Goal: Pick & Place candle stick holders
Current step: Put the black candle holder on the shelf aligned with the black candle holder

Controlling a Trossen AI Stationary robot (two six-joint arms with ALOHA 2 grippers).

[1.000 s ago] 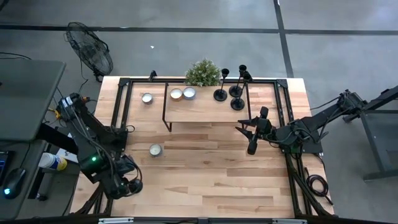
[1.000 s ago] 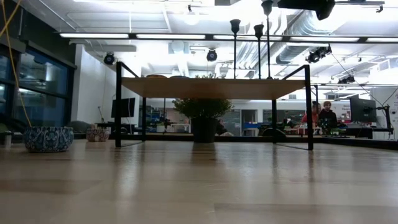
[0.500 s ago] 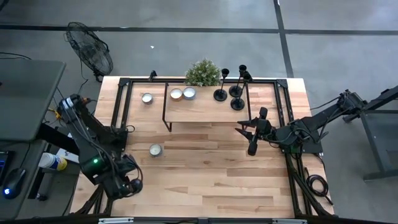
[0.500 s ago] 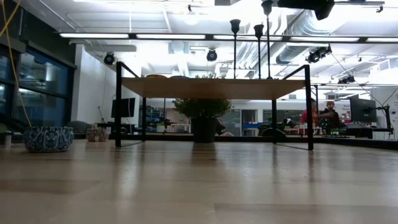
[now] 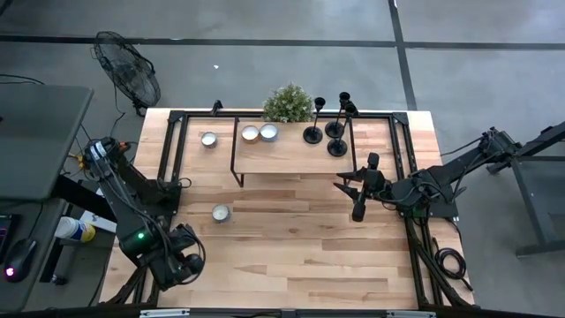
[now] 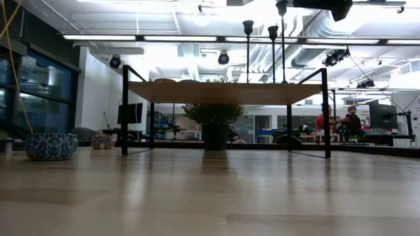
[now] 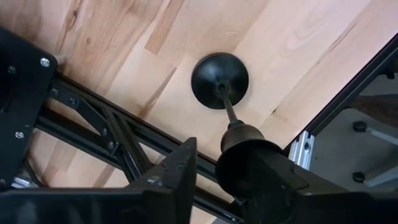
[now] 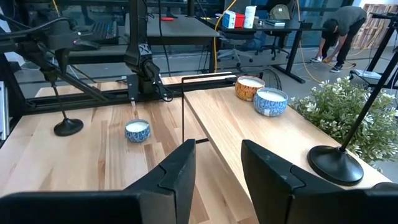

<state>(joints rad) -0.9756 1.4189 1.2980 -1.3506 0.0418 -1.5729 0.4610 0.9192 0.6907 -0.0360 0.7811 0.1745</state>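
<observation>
Holder (image 7: 219,81) stands steady on its wide base.
Our left end effector (image 7: 208,155) is at its top; we cannot tell its grip. Our right end effector (image 8: 214,165) waits open, empty.

Shelf group: three matte-black candle stick holders (image 5: 336,147) are standing upright, close together, on the raised shelf's (image 5: 282,159) right end.
Fourth holder (image 7: 220,81): it is standing upright on the worktop's near-left corner, its stem top sitting between the left end effector's (image 7: 217,168) fingers.
</observation>
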